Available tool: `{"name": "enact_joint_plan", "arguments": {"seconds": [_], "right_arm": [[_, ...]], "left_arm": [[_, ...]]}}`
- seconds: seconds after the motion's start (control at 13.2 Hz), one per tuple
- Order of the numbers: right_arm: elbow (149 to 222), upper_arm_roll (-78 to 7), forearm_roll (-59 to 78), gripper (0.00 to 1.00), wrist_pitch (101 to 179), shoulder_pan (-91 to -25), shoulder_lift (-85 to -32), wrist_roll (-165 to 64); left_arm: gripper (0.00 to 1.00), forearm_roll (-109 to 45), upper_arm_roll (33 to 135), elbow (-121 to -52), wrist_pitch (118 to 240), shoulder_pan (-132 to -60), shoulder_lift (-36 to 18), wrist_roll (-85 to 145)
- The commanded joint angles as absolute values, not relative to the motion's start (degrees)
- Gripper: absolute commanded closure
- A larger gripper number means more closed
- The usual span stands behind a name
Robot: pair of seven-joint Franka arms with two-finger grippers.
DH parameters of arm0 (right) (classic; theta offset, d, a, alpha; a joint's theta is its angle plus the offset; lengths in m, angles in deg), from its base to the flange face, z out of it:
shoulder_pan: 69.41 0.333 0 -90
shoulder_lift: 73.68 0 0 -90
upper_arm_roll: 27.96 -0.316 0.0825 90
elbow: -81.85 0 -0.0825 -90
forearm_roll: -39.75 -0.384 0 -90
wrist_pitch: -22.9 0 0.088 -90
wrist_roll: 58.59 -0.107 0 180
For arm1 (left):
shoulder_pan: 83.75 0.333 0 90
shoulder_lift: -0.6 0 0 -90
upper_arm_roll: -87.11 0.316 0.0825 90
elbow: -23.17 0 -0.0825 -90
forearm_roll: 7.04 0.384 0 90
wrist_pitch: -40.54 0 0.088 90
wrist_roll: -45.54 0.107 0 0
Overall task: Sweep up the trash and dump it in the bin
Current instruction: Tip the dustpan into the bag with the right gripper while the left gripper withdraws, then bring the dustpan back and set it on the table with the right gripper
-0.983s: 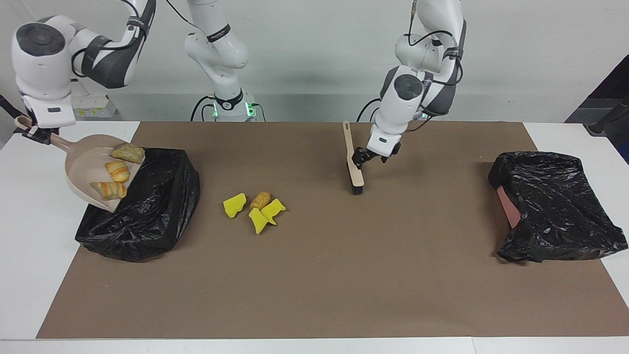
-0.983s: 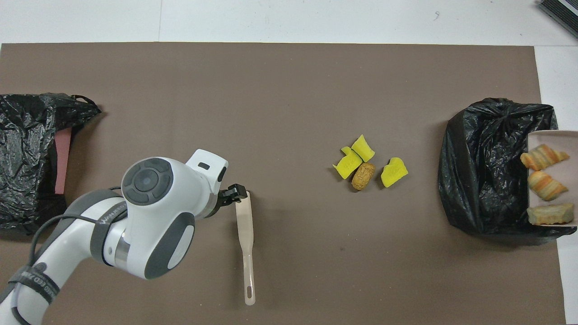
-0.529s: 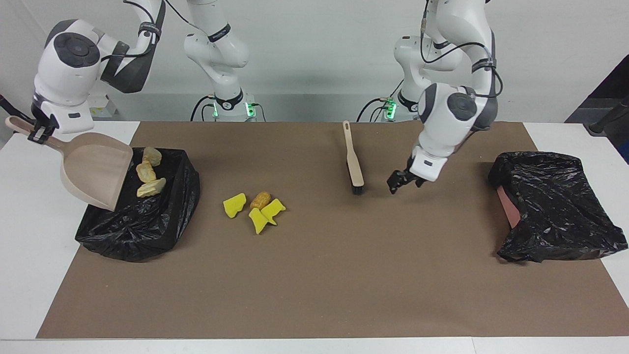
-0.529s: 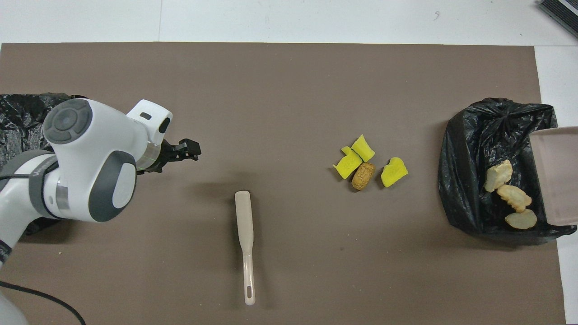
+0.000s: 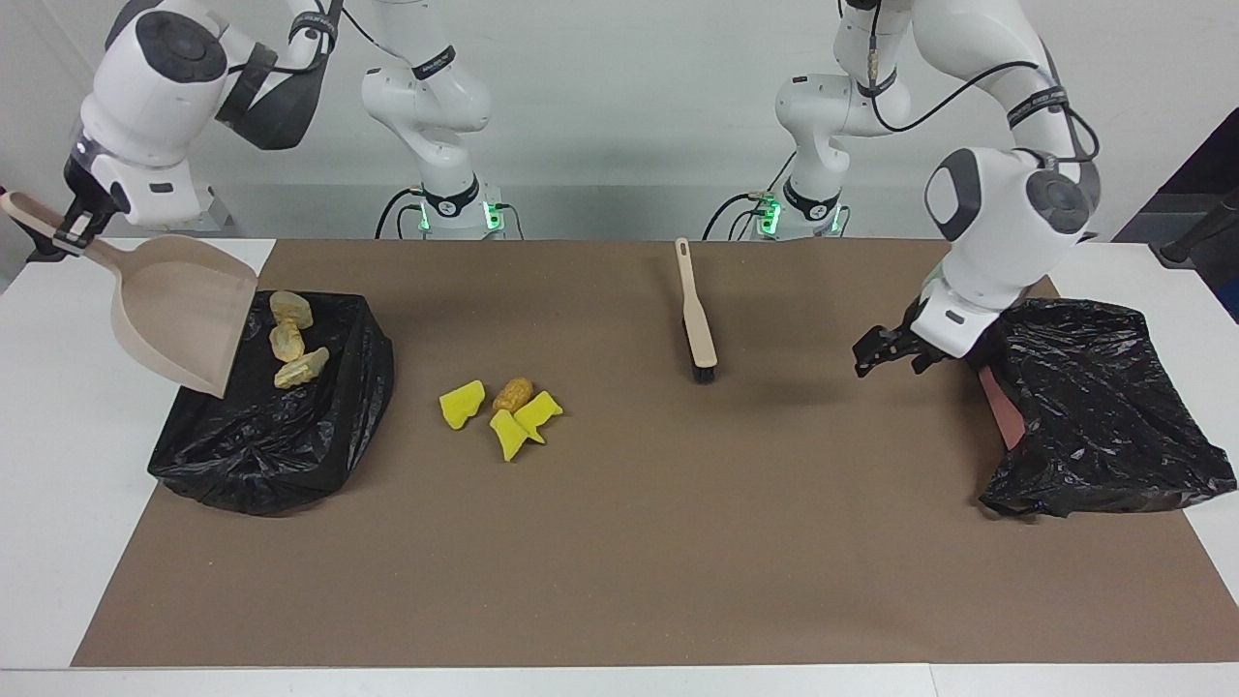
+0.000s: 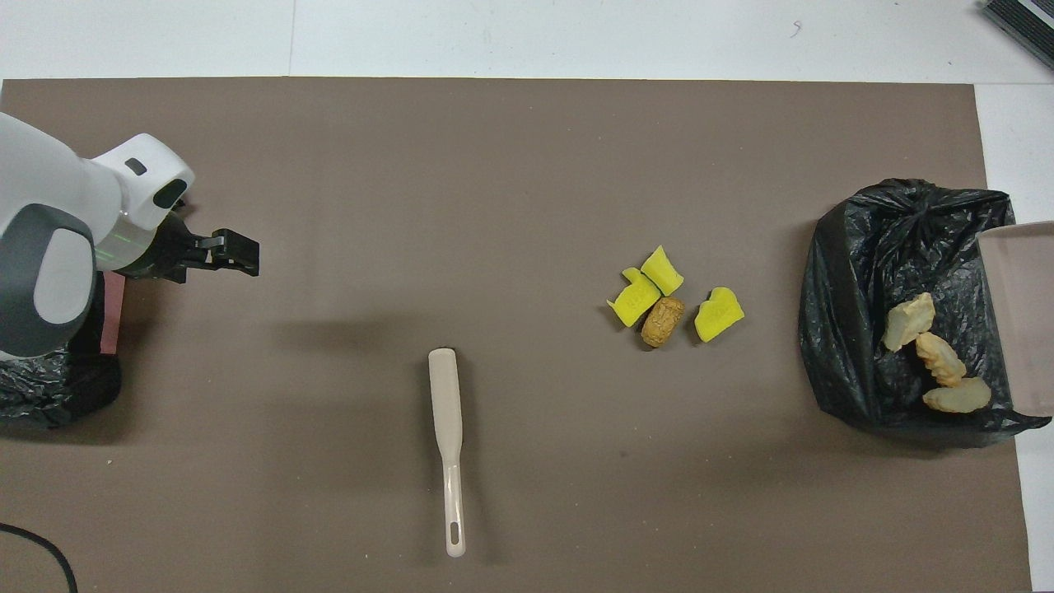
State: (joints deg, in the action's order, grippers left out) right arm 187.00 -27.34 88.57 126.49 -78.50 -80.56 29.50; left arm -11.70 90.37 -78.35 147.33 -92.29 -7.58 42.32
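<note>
Yellow wedges (image 5: 498, 414); brown lump (image 5: 513, 392); tan croissant pieces (image 5: 290, 340); beige dustpan (image 5: 179, 315), beige brush (image 5: 694, 312); black bags (image 5: 1103, 407); brown mat (image 5: 639, 542).

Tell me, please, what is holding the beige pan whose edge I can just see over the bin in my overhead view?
Observer: The right gripper, outside your frame, is shut on the handle of the dustpan.
Operator: How is the pan sitting?
Observer: It is up in the air and tilted, lip down, over the edge of the bin.
Operator: Is the left gripper touching anything?
Observer: No, the left gripper hangs open above the mat, beside the other bin.
</note>
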Motion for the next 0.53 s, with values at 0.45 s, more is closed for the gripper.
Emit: {"name": "enact_joint_plan", "arguments": {"seconds": [0.45], "right_arm": [[185.8, -38.8, 63.9, 1.0, 118.4, -77.1, -81.5, -6.1]], "left_arm": [[0.0, -9.7, 90.2, -72.7, 138.5, -83.7, -4.2, 48.6]]}}
